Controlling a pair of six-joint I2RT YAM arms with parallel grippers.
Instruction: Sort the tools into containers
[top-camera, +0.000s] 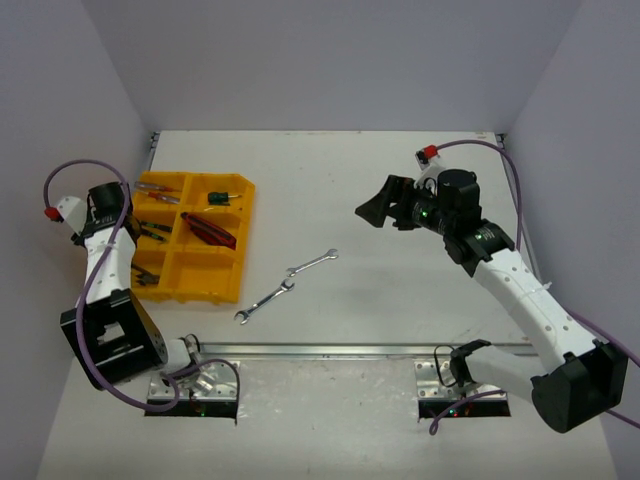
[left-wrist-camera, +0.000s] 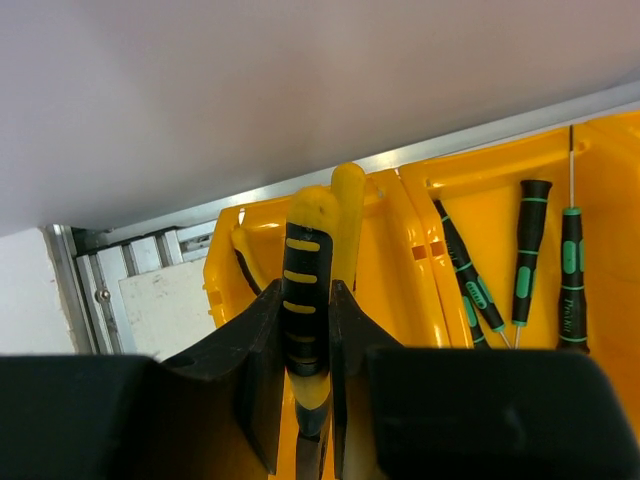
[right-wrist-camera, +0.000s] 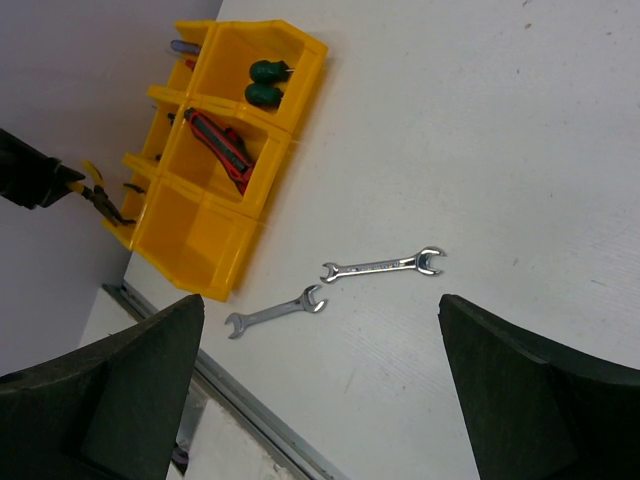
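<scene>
Edges: the table is walled on its left, far and right sides, and a metal rail runs along the near edge.
Open room: bare white surface stretches from the tray's right edge to the right wall, holding only the two wrenches.
Tray: the yellow tray sits at the table's left edge.
Left gripper: the left gripper is clamped on a handle of the yellow-black pliers, above the tray's left edge.
Right gripper: the right gripper has its jaws spread wide and holds nothing, raised over the table's right half.
Wrenches: the far wrench and the near wrench lie almost end to end just right of the tray, well apart from the right gripper.
In tray: red-handled pliers and green-black screwdrivers.
Writing: there is print on one screwdriver handle, too small to read.
</scene>
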